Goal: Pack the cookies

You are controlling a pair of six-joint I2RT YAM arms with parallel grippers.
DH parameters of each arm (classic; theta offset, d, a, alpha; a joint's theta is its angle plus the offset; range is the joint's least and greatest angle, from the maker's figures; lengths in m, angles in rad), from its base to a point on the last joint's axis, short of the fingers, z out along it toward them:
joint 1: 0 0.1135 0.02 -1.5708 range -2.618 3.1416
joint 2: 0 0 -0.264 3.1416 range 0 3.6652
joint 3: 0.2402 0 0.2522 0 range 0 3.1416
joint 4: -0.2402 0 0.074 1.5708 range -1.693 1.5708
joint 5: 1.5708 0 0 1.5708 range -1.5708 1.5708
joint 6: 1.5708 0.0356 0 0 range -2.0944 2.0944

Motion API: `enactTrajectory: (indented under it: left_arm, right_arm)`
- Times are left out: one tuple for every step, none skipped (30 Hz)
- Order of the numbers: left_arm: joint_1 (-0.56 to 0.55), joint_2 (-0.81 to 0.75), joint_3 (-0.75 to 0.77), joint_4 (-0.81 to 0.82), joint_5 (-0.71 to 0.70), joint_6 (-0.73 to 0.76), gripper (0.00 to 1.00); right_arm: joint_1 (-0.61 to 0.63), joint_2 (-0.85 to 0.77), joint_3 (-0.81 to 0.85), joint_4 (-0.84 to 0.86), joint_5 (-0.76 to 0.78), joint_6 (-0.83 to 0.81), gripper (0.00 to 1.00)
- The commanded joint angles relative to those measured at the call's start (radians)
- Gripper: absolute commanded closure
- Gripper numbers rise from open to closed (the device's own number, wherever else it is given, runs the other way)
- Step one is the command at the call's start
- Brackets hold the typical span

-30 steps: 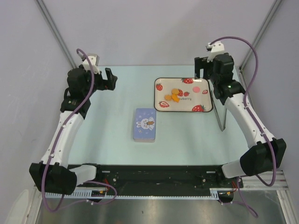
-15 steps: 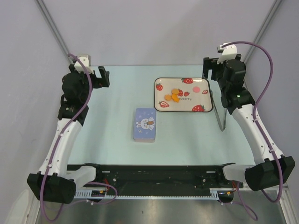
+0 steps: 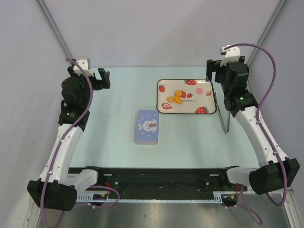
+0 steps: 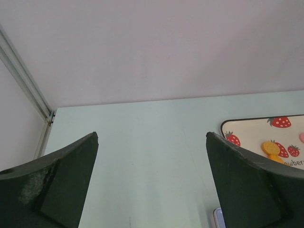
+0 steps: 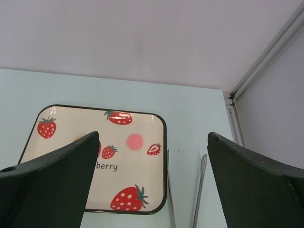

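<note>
- The cookies (image 3: 178,96) lie in a small cluster on the left half of the strawberry plate (image 3: 203,99), at the far right of the worktop (image 3: 114,118). They touch or overlap one another; we cannot count them for certain.
- We judge them light, stiff and brittle: a hard squeeze could crack or crumble one. They lie flat, so there is little edge to catch.
- We would take one at a time across its rim, starting with an outer or upper one in the cluster, with gentle pressure.
- The plate looks smooth, so a cookie may slide if pushed sideways rather than lifted.
- Metal tongs (image 5: 199,190) lie just beside the plate's right edge; they may suit thin biscuits better than bare fingers.
- A blue box with a rabbit picture (image 3: 147,127) lies closed, nearer and to the left of the plate, well apart from it; we take it for the pack.
- The right fingers (image 5: 247,180) are spread wide with nothing between them, raised above the plate's far right corner.
- The left fingers (image 4: 66,175) are likewise wide apart and empty, at the far left, well away from everything.
</note>
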Motion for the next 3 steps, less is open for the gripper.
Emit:
enactTrajectory:
  left_arm:
    - [0.004, -0.022, -0.029, 0.060, -0.009, 0.012, 0.00]
    - [0.004, -0.024, -0.030, 0.060, -0.009, 0.012, 0.00]
    - [0.004, -0.022, -0.033, 0.060, -0.012, 0.012, 0.00]
  right_arm:
    - [0.000, -0.032, -0.004, 0.052, 0.032, -0.019, 0.01]
    - [0.001, -0.033, -0.004, 0.053, 0.033, -0.020, 0.00]
    - [0.000, -0.038, -0.006, 0.053, 0.030, -0.020, 0.00]
